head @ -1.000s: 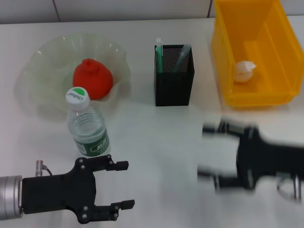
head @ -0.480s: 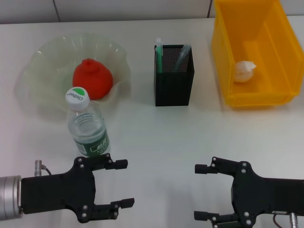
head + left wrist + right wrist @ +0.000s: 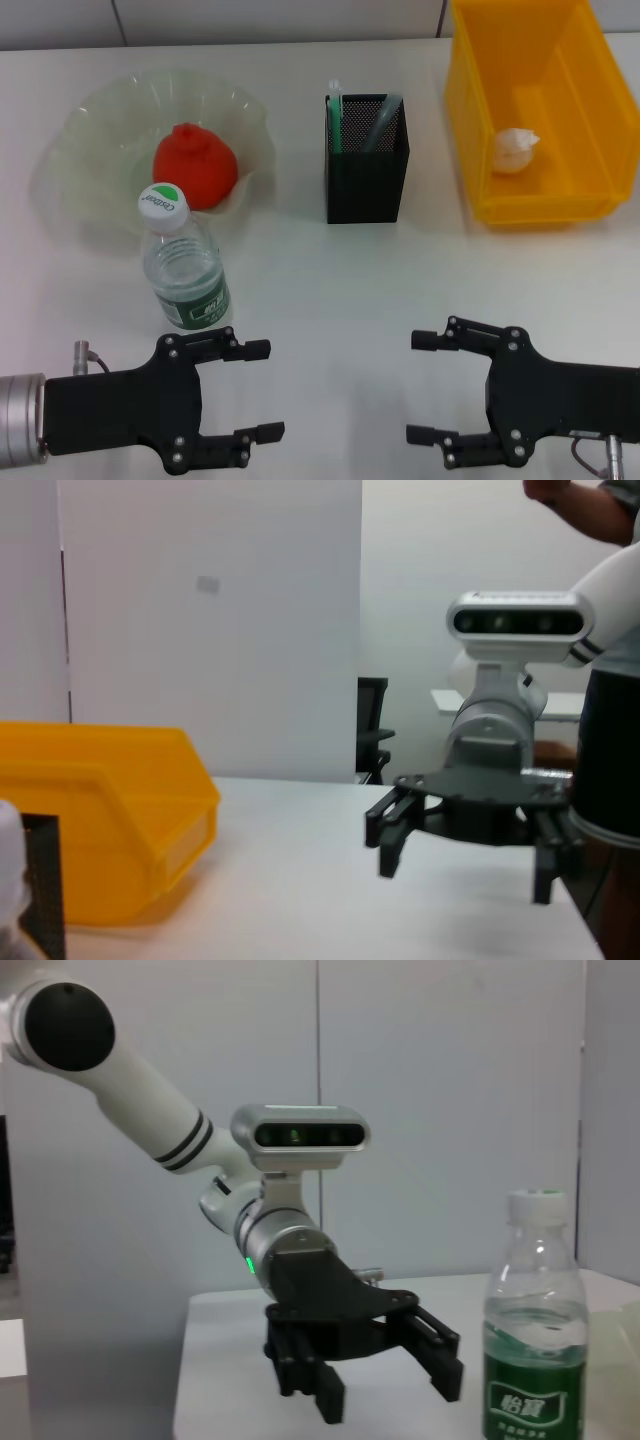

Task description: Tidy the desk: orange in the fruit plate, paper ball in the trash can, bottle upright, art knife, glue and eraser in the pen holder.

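Desk (image 3: 330,290) items sit sorted; right gripper (image 3: 432,387) has withdrawn beside left gripper (image 3: 262,390), both fingers spread and empty, so tidying appears complete.

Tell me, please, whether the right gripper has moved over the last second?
Yes. The right gripper has drawn back toward the robot, farther from the yellow bin, and hangs open over the desk's near edge.
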`<action>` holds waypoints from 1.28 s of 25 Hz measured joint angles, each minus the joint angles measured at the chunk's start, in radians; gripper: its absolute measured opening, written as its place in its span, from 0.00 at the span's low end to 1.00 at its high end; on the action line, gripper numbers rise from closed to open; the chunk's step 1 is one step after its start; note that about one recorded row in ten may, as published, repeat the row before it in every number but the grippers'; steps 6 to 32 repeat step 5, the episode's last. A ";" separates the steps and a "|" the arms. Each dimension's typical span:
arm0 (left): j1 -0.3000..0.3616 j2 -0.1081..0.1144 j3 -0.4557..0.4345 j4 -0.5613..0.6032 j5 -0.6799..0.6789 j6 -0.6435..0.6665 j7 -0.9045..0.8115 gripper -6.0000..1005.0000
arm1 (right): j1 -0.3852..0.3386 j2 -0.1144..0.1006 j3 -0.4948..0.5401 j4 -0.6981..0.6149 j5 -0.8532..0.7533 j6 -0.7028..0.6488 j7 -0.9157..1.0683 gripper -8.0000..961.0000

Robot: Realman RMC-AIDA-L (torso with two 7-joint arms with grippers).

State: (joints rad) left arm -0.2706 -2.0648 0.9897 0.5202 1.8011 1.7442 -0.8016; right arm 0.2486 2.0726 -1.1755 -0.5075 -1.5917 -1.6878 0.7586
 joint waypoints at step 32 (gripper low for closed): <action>-0.003 0.000 0.005 0.000 0.005 0.028 -0.007 0.74 | 0.002 0.003 0.021 0.007 -0.002 0.007 0.000 0.88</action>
